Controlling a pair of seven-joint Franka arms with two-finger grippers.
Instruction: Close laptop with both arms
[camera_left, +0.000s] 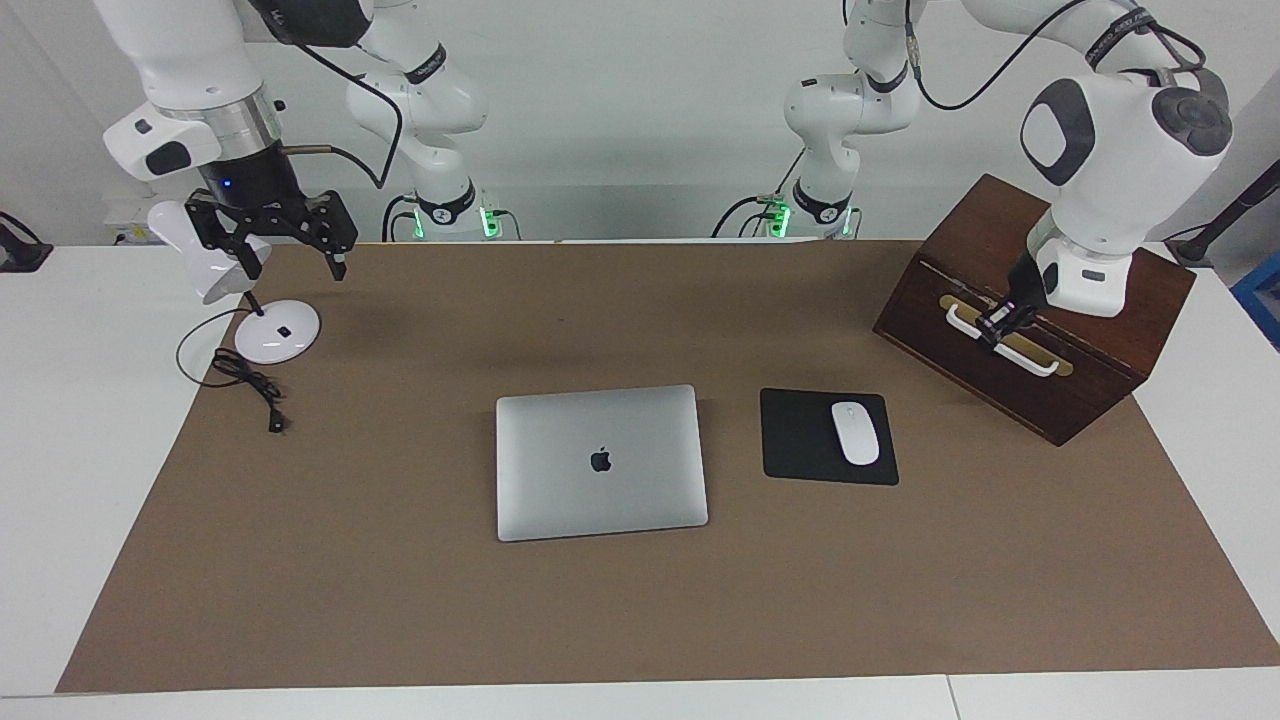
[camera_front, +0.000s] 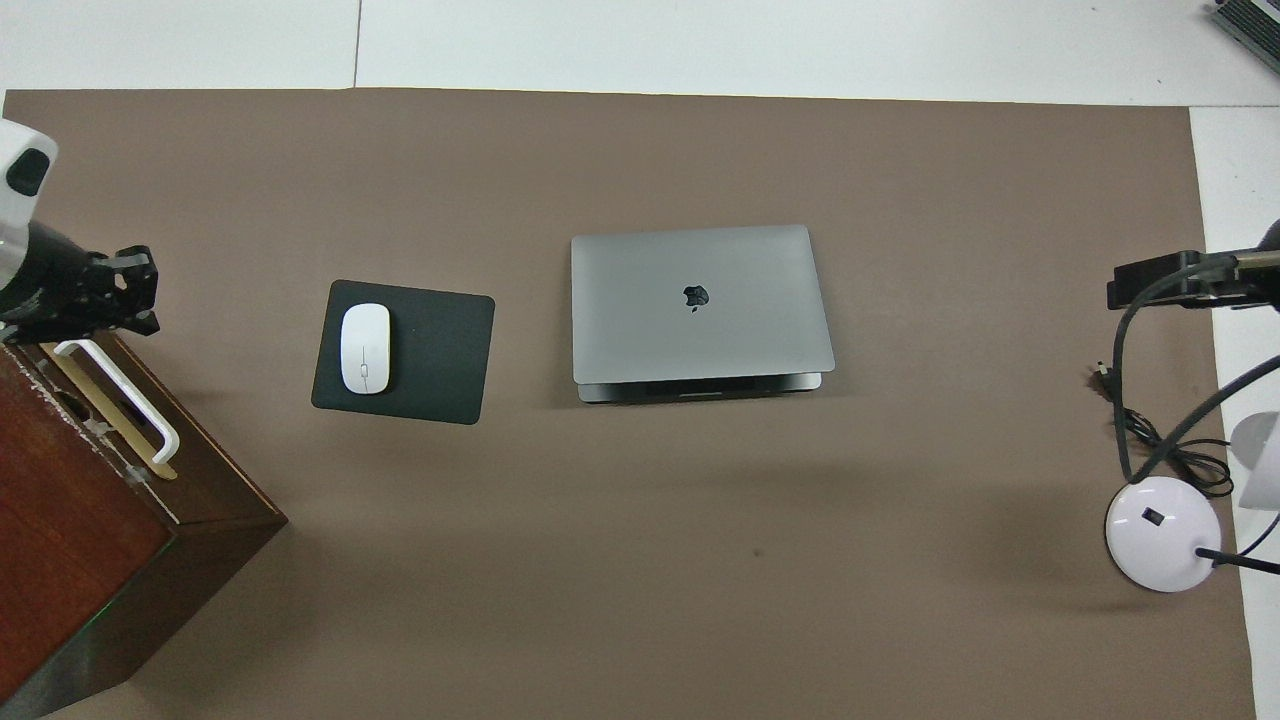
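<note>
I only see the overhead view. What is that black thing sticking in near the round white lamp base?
Observer: The right claw, open, over the brown mat's corner by the white desk lamp.
Operator: And the one by the wooden box?
Observer: The left claw, shut, is at the dark wooden box's white handle; touching or not, I cannot tell.
Operator: Is the laptop shut?
Observer: The thin silver-grey laptop's lid is slightly raised, a dark gap showing.
</note>
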